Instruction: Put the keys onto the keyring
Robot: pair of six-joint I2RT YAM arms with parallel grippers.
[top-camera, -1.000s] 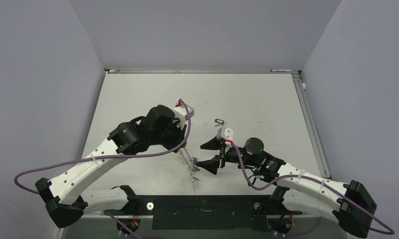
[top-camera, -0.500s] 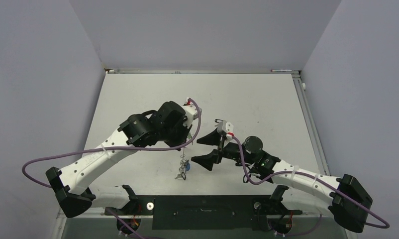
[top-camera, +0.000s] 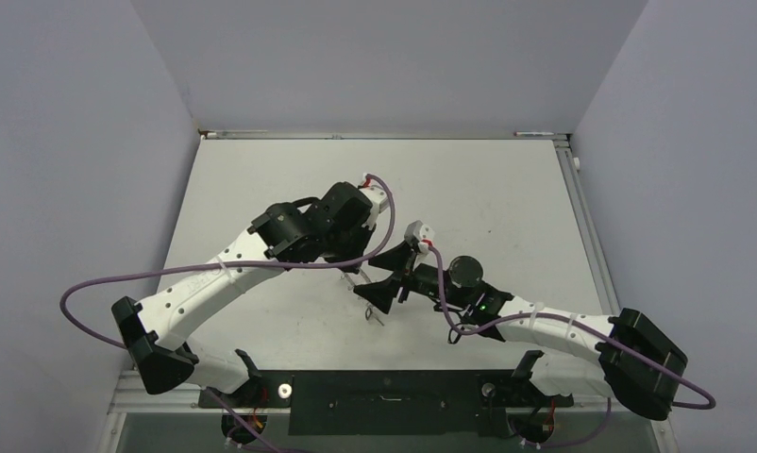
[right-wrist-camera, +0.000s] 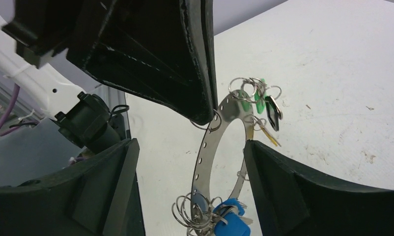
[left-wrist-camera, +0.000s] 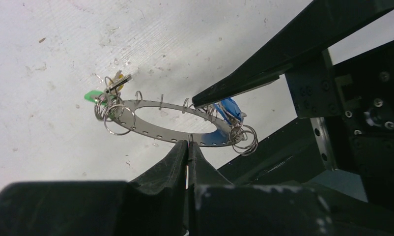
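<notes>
My left gripper point(left-wrist-camera: 187, 143) is shut on a small loop at the rim of the keyring point(left-wrist-camera: 155, 133) and holds the flat grey ring in the air, above the table. Keys with green point(left-wrist-camera: 92, 96) and blue point(left-wrist-camera: 229, 109) tags hang from the ring's rim. In the right wrist view the keyring point(right-wrist-camera: 205, 147) hangs edge-on with a blue tag point(right-wrist-camera: 232, 223) low and green point(right-wrist-camera: 244, 101) and black point(right-wrist-camera: 272, 114) tags high. My right gripper point(right-wrist-camera: 190, 147) is open, with one finger on either side of the ring. From above, both grippers meet at mid-table point(top-camera: 373, 278).
The white table point(top-camera: 261, 189) is walled in grey at the back and sides. A metal rail point(top-camera: 592, 236) runs along its right edge. The black base bar point(top-camera: 384, 387) lies at the near edge. Both arms crowd the table's centre.
My left gripper kept the keyring in the air and moved it slightly back and to the right. My right gripper, still open, moved left until it straddled the ring.
</notes>
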